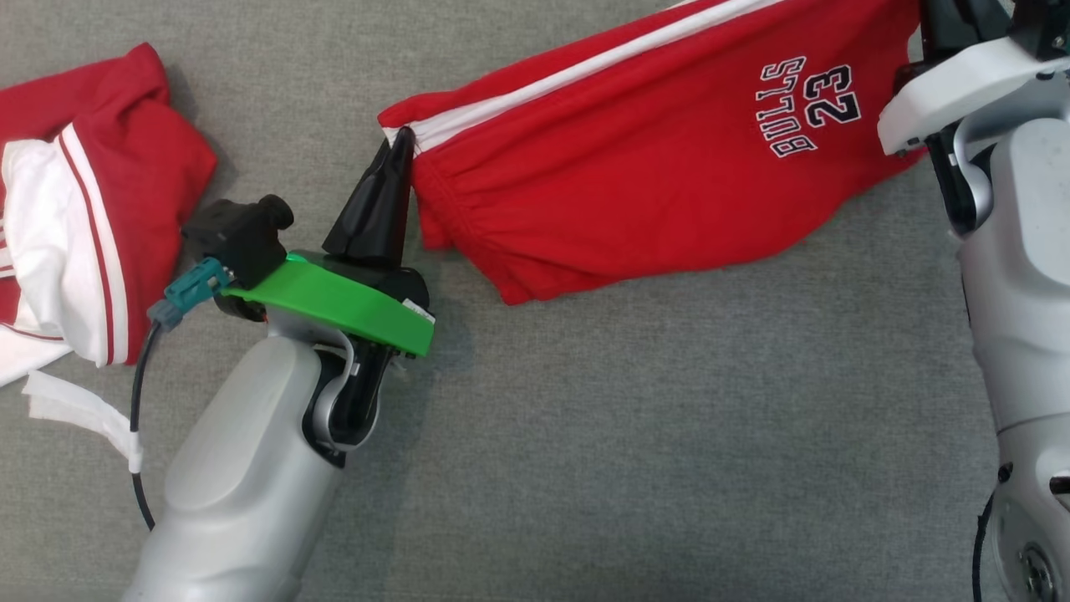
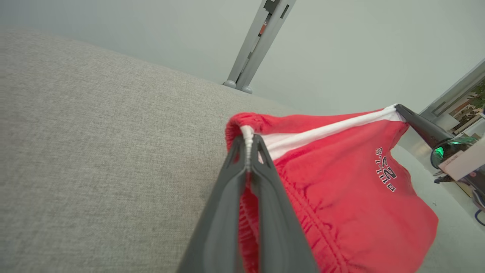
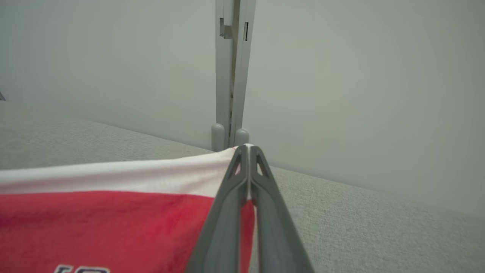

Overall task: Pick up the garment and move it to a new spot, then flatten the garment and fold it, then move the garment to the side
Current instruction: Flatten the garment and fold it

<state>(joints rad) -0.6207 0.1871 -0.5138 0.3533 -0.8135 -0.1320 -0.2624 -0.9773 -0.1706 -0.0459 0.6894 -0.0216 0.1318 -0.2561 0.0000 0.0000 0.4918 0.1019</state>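
Observation:
The garment (image 1: 652, 167) is red with a white side stripe, a gathered elastic edge and dark white-outlined lettering "BULLS 23". It is stretched between both grippers just over the grey cloth surface (image 1: 585, 468). My left gripper (image 1: 403, 138) is shut on its left corner, at the white stripe's end. The left wrist view shows that gripper (image 2: 248, 140) pinching the white edge, the garment (image 2: 341, 189) sagging to the right. My right gripper (image 1: 924, 33) is shut on the opposite corner at the top right. The right wrist view has the right gripper (image 3: 246, 149) clamped on the garment's (image 3: 113, 223) white band.
A second red-and-white cloth bundle (image 1: 75, 242) lies at the far left, with a white strip (image 1: 75, 410) beside it near my left arm's cable. A grey post (image 3: 231, 76) stands at the surface's far edge against a pale wall.

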